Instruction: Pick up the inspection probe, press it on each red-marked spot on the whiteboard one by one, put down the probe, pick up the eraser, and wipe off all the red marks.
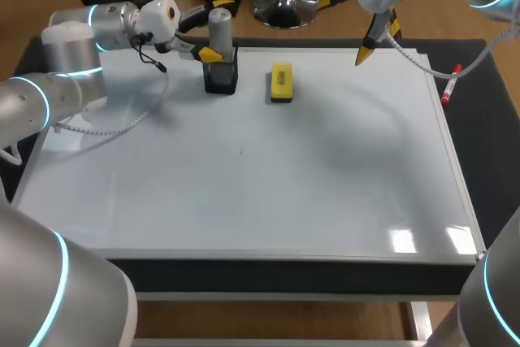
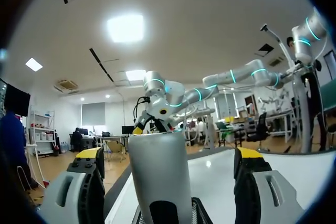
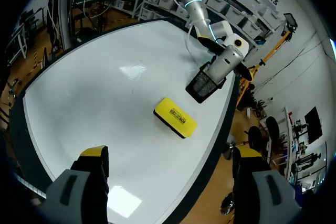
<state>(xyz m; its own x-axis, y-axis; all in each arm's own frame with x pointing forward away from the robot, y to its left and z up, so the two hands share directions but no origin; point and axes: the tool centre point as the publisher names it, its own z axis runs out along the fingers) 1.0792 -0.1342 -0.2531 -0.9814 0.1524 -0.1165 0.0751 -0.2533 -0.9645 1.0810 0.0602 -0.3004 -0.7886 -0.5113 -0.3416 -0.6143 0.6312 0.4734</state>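
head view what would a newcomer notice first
The grey cylindrical probe stands upright in a black mesh holder at the far edge of the large white whiteboard, with the left gripper open, a finger on either side of it. A yellow block eraser lies just beside the holder, and the right gripper hangs open above the board's far right corner.

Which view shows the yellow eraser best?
Right wrist view: the eraser lies whole and large on the whiteboard, nothing covering it. Head view shows it whole too, but smaller. Left wrist view does not show it.
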